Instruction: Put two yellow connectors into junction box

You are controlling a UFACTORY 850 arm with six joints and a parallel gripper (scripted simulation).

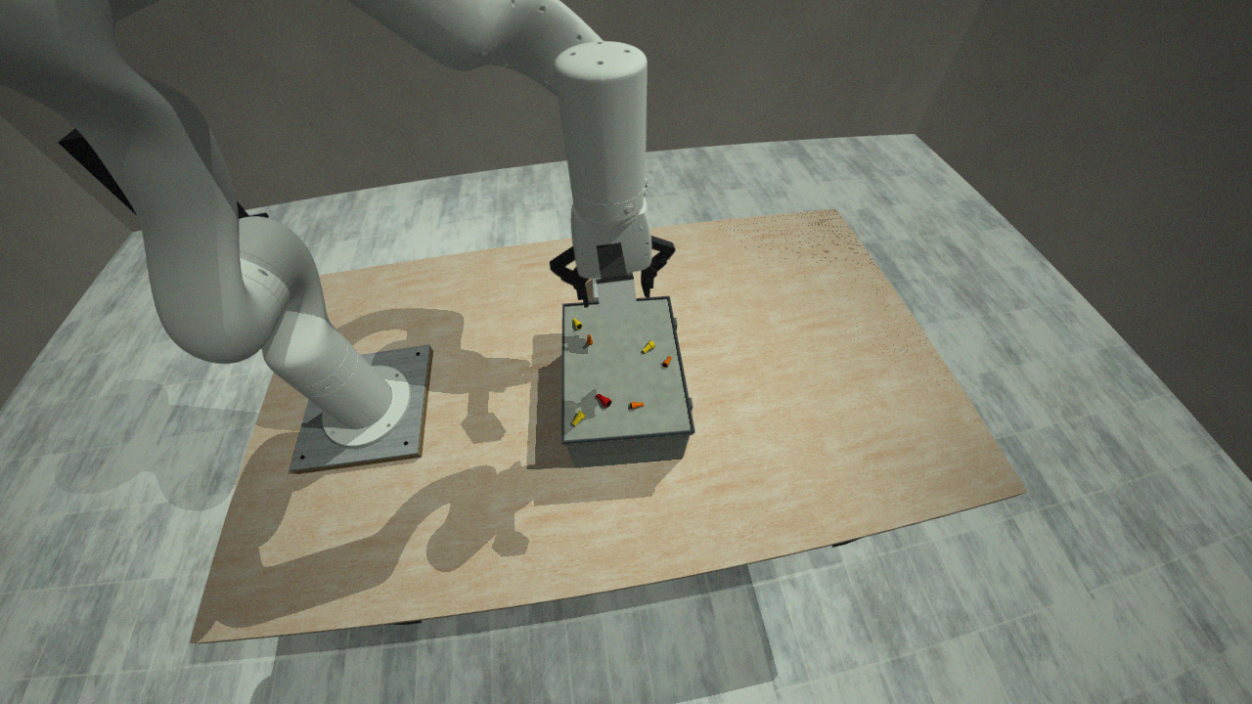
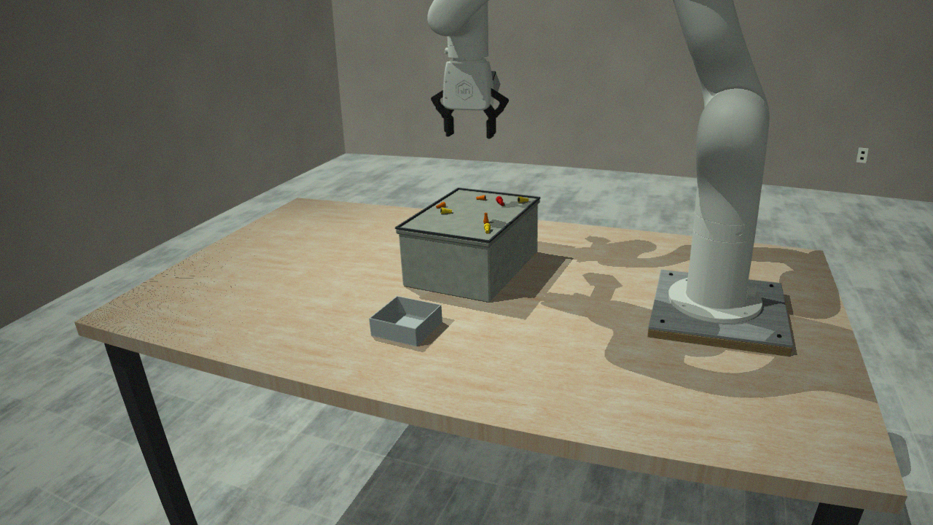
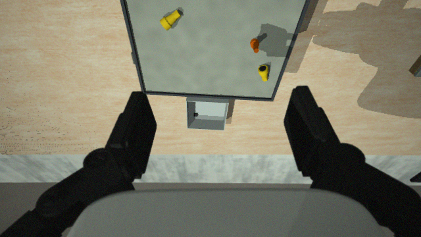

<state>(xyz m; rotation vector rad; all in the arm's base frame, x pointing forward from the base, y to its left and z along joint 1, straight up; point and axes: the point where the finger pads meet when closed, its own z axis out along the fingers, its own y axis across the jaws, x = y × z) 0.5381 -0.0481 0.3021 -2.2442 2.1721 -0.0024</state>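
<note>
The grey tool case (image 1: 623, 377) (image 2: 450, 267) (image 3: 204, 49) stands mid-table. Three yellow connectors lie on its lid: one (image 1: 577, 324) (image 2: 487, 227) (image 3: 263, 72) near the corner on the box side, one (image 1: 648, 348) (image 2: 445, 211) (image 3: 170, 20) across the lid, and one (image 1: 577, 418) (image 2: 522, 200) at the other end. The steel junction box (image 2: 391, 329) (image 3: 207, 123) sits on the table beside the case and looks empty. My gripper (image 1: 617, 293) (image 2: 469, 133) (image 3: 218, 106) is open and empty. It hangs high above the lid's edge on the box side.
Orange connectors (image 1: 666, 360) (image 3: 254, 44) and a red one (image 1: 603, 400) (image 2: 499, 200) lie among the yellow ones on the lid. The arm's base plate (image 1: 411, 368) (image 2: 724, 336) is bolted to the table to the left of the case in the top view.
</note>
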